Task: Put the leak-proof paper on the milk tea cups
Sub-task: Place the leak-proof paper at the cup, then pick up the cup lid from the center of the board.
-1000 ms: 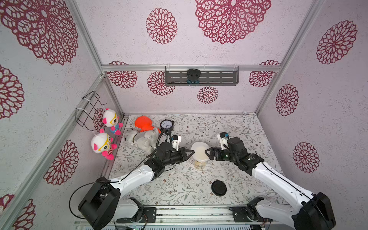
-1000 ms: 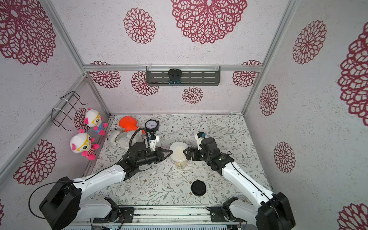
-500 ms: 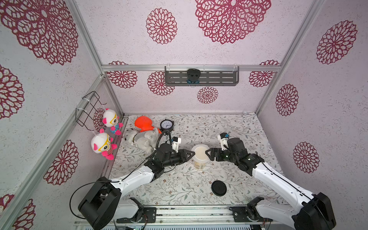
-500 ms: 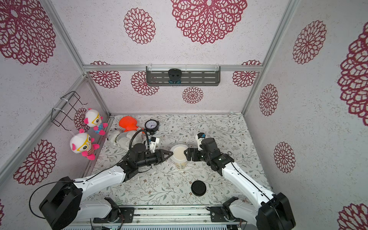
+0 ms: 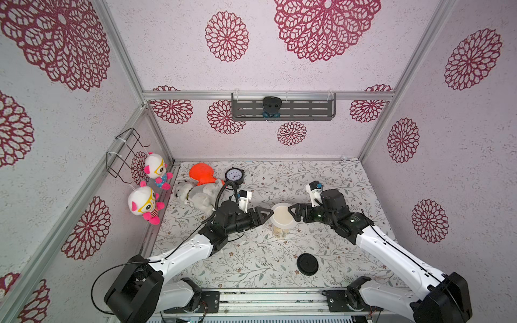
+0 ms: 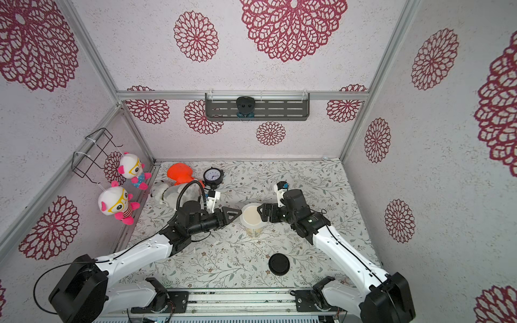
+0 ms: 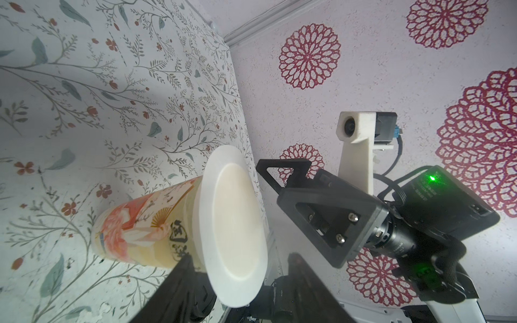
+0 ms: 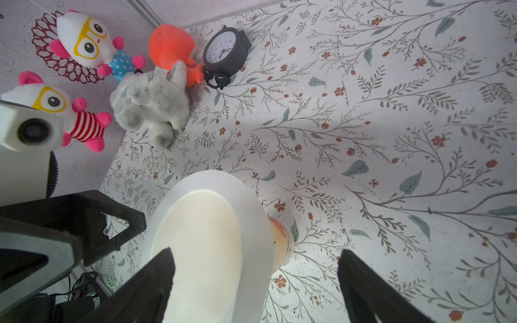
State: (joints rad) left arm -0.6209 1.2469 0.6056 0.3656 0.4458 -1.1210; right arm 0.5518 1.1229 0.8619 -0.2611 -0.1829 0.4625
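While both arms flanked it at mid-frame, the leak-proof paper [image 5: 282, 216] lay across the milk tea cup [image 5: 280, 232], overhanging its rim.
Left gripper [image 5: 268, 216] and right gripper [image 5: 292, 214] stood parted just beside it, clasping nothing, seemingly guarding the flimsy edge; the black lid [image 5: 307, 264] sat well apart, lower in frame.

White leak-proof paper [image 7: 232, 223] lies flat across mouth of upright, orange-printed milk tea cup [image 7: 140, 226], overhanging rim.
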